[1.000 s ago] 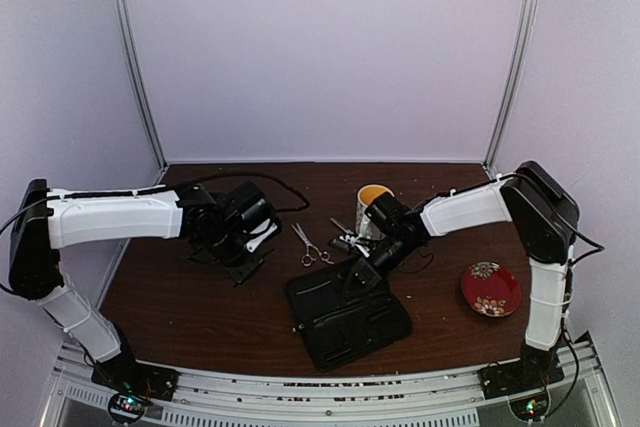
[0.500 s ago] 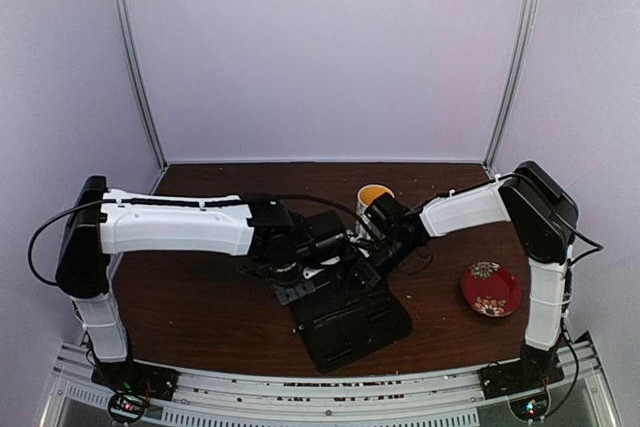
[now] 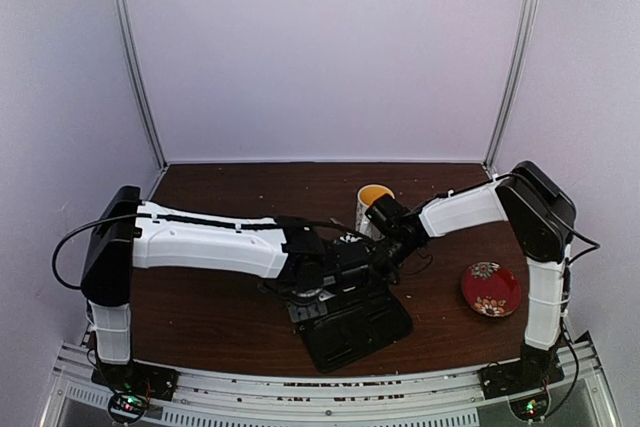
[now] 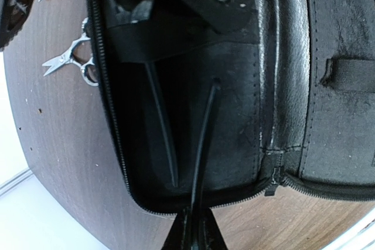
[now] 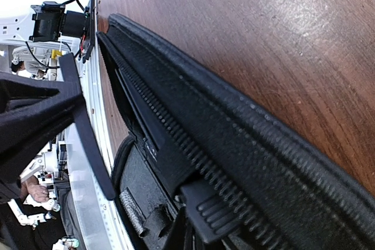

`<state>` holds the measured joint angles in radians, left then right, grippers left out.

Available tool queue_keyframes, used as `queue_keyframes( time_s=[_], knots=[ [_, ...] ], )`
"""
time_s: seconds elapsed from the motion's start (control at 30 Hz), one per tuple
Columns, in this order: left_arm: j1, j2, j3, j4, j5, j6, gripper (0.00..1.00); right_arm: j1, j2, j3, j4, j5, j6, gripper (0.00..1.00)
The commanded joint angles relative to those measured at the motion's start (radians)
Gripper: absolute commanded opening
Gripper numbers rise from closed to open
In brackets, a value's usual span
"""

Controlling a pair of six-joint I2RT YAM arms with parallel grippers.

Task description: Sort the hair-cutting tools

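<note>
Scissors: small silver metal scissors (image 4: pixel 73 58) lie on the brown wooden table (image 4: pixel 64 156); stiff, slippery, best pinched at the pivot.
Loose clip: thin black stick clip (image 4: pixel 161 124) lies inside the open black zip case (image 4: pixel 345 115).
Held clip: second thin black clip (image 4: pixel 205 139), light and rigid; left gripper (image 4: pixel 190 235) jaws clenched on its near end, tip inside the case.
Right gripper (image 3: pixel 385 255): jaws clenched, seemingly on the case's rim.

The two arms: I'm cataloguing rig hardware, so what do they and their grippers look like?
Both the left arm and right arm have white shells on the long links, with bulky black housings at the joints. A thin black cable runs along each, looping loose beside the left one. The left gripper is glossy black, tapering narrow.
</note>
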<state>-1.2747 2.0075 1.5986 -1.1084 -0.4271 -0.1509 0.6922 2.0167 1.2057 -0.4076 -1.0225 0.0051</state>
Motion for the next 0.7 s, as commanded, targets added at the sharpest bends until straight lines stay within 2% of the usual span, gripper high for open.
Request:
queue_keyframes(
  time_s=[0.0,0.67],
  knots=[
    [-0.009,0.033,0.023,-0.015,-0.031,0.015,0.0,-0.009,0.013,0.005,0.013,-0.044,0.007,0.0],
    [-0.014,0.133,0.058,0.024,-0.111,-0.004,0.0,-0.009,0.024,0.004,0.016,-0.062,0.015,0.0]
  ],
)
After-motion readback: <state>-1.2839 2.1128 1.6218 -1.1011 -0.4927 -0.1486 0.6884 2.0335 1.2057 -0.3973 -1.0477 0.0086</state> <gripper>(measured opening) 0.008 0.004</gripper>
